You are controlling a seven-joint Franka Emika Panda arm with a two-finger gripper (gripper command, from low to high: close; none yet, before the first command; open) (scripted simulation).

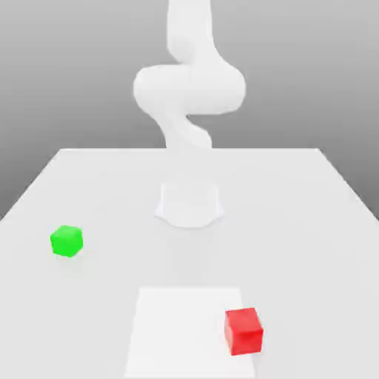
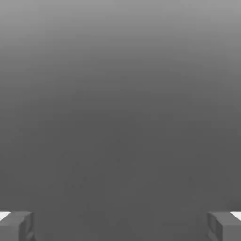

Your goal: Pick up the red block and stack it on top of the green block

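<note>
Nearest the exterior camera, the red block [image 1: 243,331] sits by the near edge of the white table [image 1: 89,192], toward the exterior view's right, on the right margin of a paler square patch [image 1: 178,326] of the surface. Well apart from it, the green block [image 1: 66,240] rests close to the table's edge at the exterior view's left, farther back than the red one. Both cubes lie flat on the surface, with nothing touching them. Beyond them the white Panda arm [image 1: 189,89] rises from its round base [image 1: 189,205] in the middle of the table. On the hand view, the gripper [image 2: 120,226] has its two grey fingertips [image 2: 16,225] spread wide apart, with nothing between them, against a plain grey backdrop. Neither block lies near the claw.
</note>
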